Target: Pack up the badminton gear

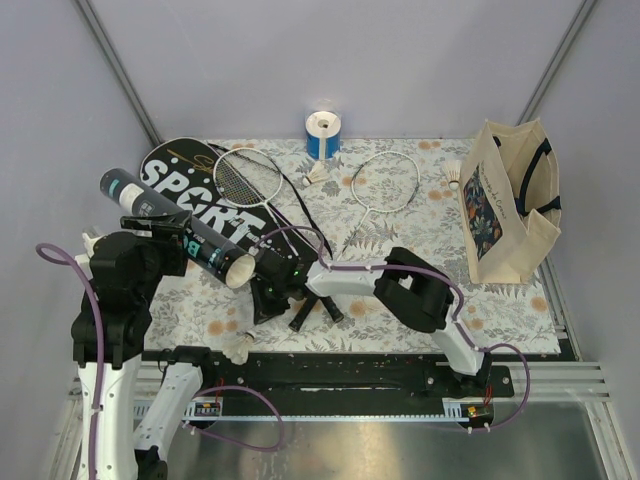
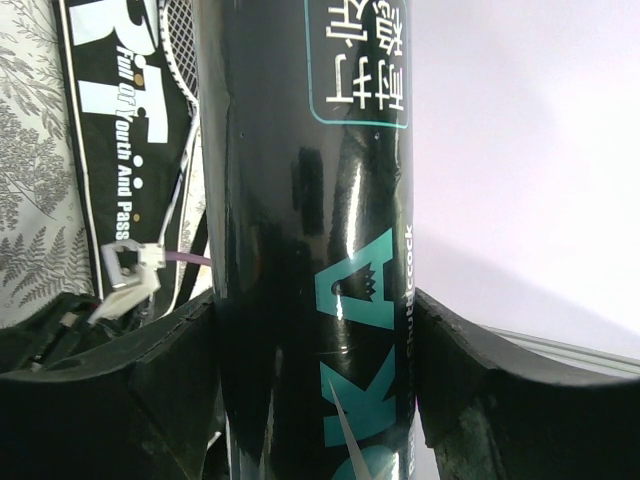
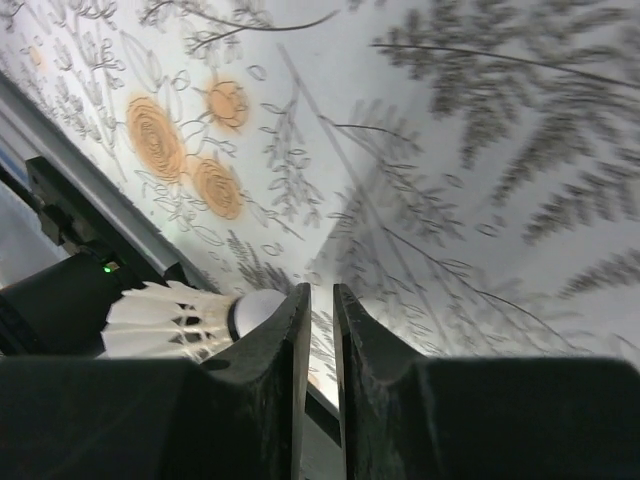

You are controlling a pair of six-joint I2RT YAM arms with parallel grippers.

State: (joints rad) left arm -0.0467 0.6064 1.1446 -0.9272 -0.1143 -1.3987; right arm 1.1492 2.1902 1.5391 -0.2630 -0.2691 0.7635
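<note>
Tube: glossy black cylindrical tube, hard shiny shell with teal lettering and a teal-outlined panel of characters; held off the cloth, slanting over the lower part of the cover, pale round end toward the table centre; both ends cut off in the left wrist view.
Left pincer: left gripper, matte black pads clamped against both sides of the tube.
Right pincer: right gripper, black wedge-shaped fingers drawn almost together, only a slit between, nothing in it; low over the cloth.
Near shuttlecock: small white feather shuttlecock, rounded pale cork, lying at the front edge just outside one finger; contact with it cannot be told.
Far shuttlecocks: second shuttlecock just in front of the roll, third shuttlecock beside the bag; feathers too small to make out.
Rackets: thin white-framed racket, strung oval head resting on the cover; second racket flat on the cloth; black handles partly hidden beneath the right arm.
Cover: long black fabric racket cover, bold white "SPORT" lettering; near end hidden under right gripper and arm.
Roll: short blue-and-white roll, upright at the far edge.
Bag: cream canvas tote bag, dark handles, printed panel, standing at the right.
Cloth: flat floral-print tablecloth, grey ferns and orange blooms; blurred in the right wrist view.
</note>
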